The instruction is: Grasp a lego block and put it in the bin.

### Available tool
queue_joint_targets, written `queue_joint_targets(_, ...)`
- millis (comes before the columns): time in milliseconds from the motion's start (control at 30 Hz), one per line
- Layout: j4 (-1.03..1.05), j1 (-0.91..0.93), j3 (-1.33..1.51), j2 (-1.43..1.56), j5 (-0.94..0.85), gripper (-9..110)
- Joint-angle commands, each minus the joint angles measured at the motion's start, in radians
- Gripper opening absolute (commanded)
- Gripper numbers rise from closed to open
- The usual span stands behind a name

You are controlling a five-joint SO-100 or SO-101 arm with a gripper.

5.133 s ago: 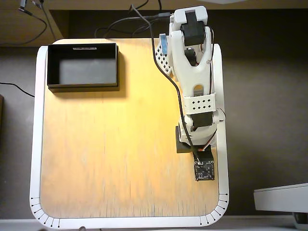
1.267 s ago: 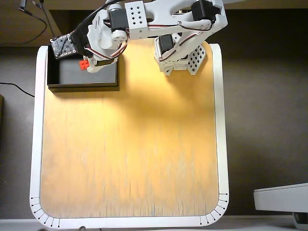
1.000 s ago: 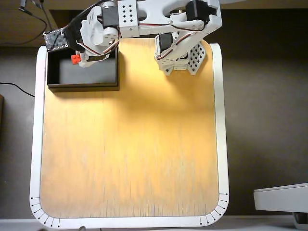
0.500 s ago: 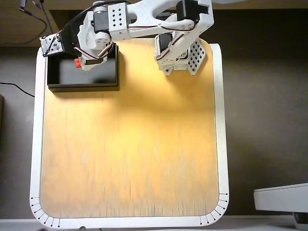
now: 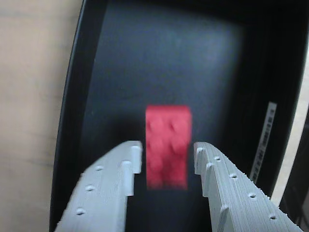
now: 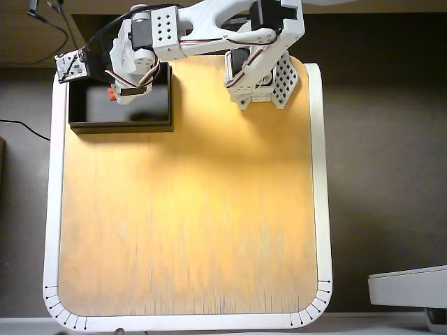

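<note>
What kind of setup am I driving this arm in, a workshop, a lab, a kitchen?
Probably a hobby or lab bench: a small wooden table with a white rim, loose cables behind it, and only a black bin and red lego block.

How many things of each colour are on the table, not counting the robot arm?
Red: 1, the lego block
Black: 1, the bin
Total: 2
</note>
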Motion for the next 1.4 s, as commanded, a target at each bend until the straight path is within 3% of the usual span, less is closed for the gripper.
queue_joint_targets(0, -0.026, 0.014, -0.147, 0.005, 0.02, 20)
queue_joint_targets(267, -0.026, 0.015, -0.147, 0.009, 0.04, 29)
queue_joint_targets(600, 0.023, 0.011, -0.147, 0.163, 0.023, 29)
queue_joint_targets(800, 0.095, -0.037, -0.147, 0.295, -0.012, 8)
queue_joint_targets(933, 0.133, -0.094, -0.147, 0.36, -0.051, 0)
queue_joint_targets(1133, 0.172, -0.212, -0.147, 0.434, -0.103, 0)
queue_joint_targets(1367, 0.152, -0.492, -0.15, 0.443, -0.161, 0)
